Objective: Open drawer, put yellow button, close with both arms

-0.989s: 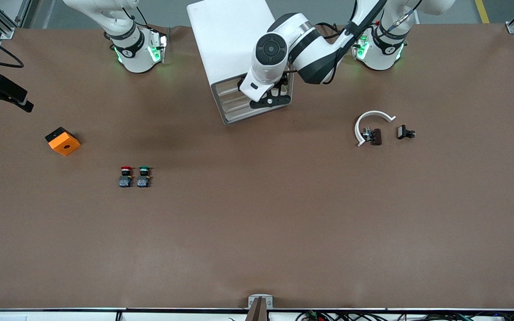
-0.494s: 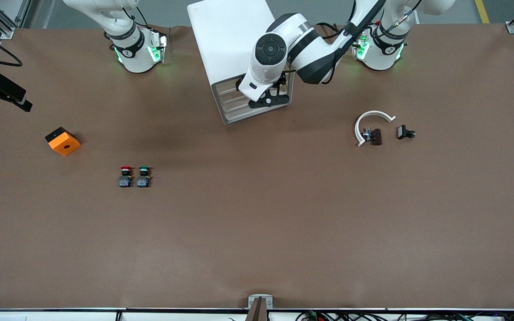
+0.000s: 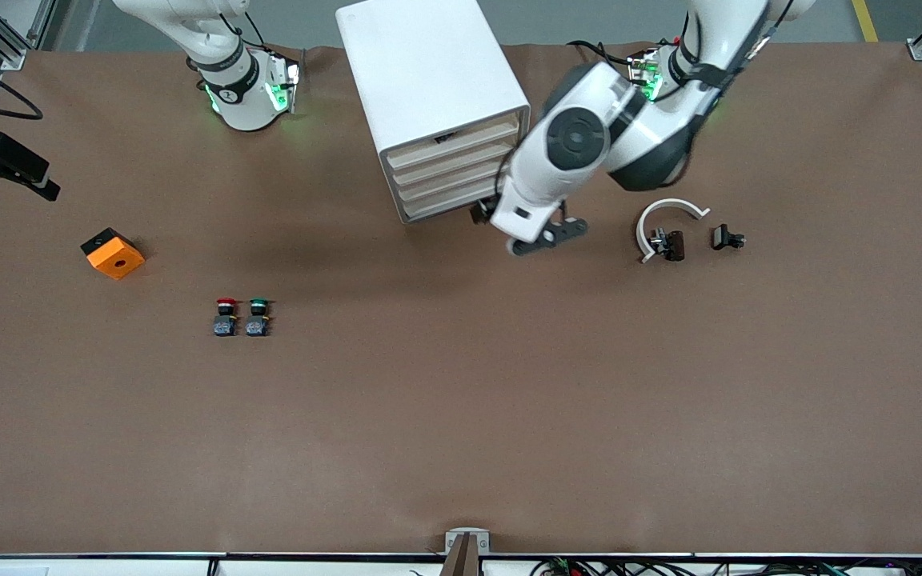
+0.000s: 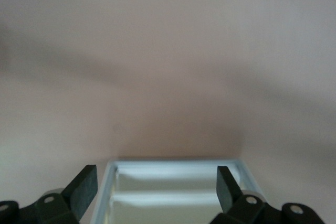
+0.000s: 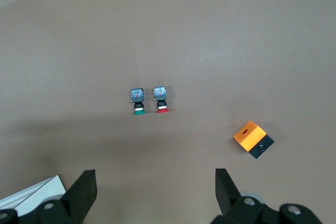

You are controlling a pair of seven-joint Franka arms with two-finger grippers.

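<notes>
Left gripper at the cabinet front; right arm waits.

Left gripper (image 4: pixel 155 190) fingers spread, empty, the white cabinet (image 3: pixel 429 80) between them; top drawer (image 3: pixel 453 138) appears pushed in. Right gripper (image 5: pixel 155 190) fingers spread, empty. Yellow button not visible.

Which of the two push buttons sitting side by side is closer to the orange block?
The red-capped button. It stands beside the green-capped button, on the side toward the orange block at the right arm's end of the table.
</notes>
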